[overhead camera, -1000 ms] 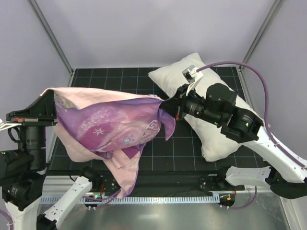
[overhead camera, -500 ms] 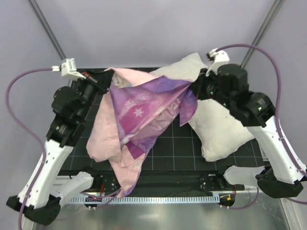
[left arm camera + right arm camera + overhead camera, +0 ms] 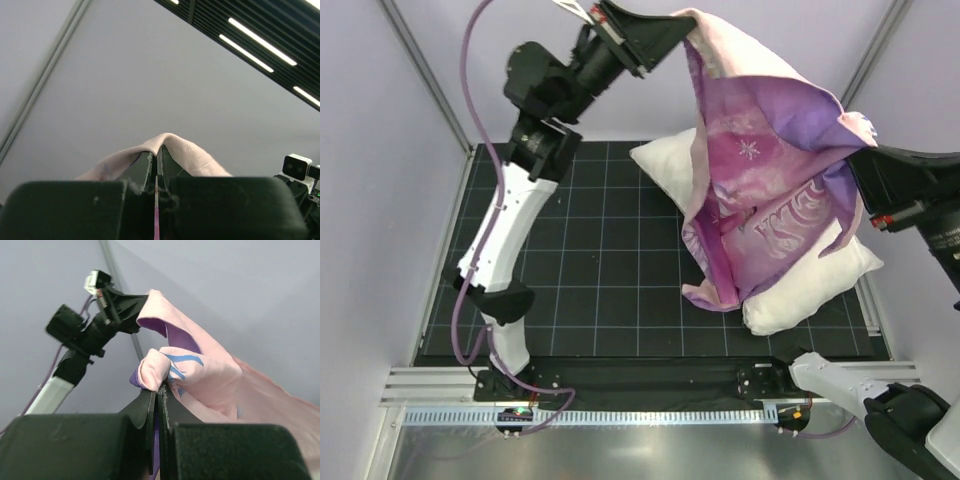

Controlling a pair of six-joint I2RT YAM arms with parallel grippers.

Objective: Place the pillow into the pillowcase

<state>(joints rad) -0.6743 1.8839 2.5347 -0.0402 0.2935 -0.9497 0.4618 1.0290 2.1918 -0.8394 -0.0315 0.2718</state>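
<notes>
- Left arm [image 3: 515, 215]: stands tall from its base, upper links bent rightward, wrist at the upper left corner of the pillowcase [image 3: 760, 190].
- Left jaws: pressed together, pinching that corner's pale pink fold.
- Right arm [image 3: 920, 200]: wrist at the pillowcase's right edge, pointing left across it toward the left wrist.
- Right jaws: pressed together on a bunched fold of that edge.

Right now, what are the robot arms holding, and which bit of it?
Both hold the pillowcase by its raised edge: the left jaws pinch a fold at one end, the right jaws a fold at the other. It hangs over the pillow.
</notes>
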